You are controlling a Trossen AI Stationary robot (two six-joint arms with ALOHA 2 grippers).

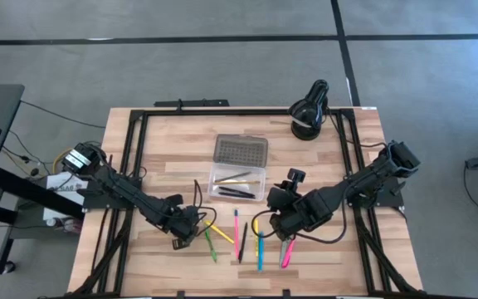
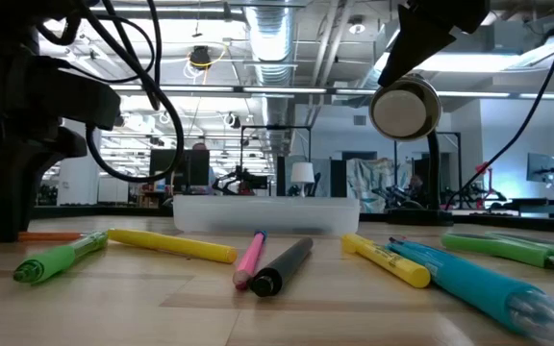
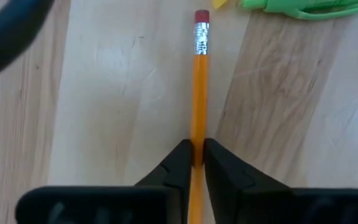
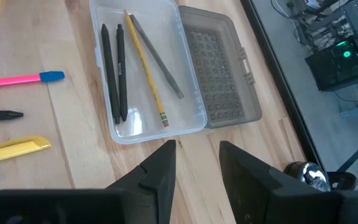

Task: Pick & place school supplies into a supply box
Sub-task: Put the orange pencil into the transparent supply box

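My left gripper is down at the table near its near-left part, shut on an orange pencil with a pink eraser. The clear supply box lies open mid-table, lid folded back; it holds two black pens, a yellow pencil and a grey one. My right gripper hovers open to the box's near right. Loose supplies lie flat near the table's near edge: a yellow marker, a pink pen, a black marker, blue and green markers. My left gripper pinches the orange pencil's shaft between its two fingertips, some way back from the eraser end. The fingers come from above, one on each side of the shaft. The pencil lies flat on the table.
A black round lamp stands at the table's far right; its head shows in the low view. A black frame rims the tabletop. A green marker lies just beyond the pencil's eraser. Cables hang off the left edge.
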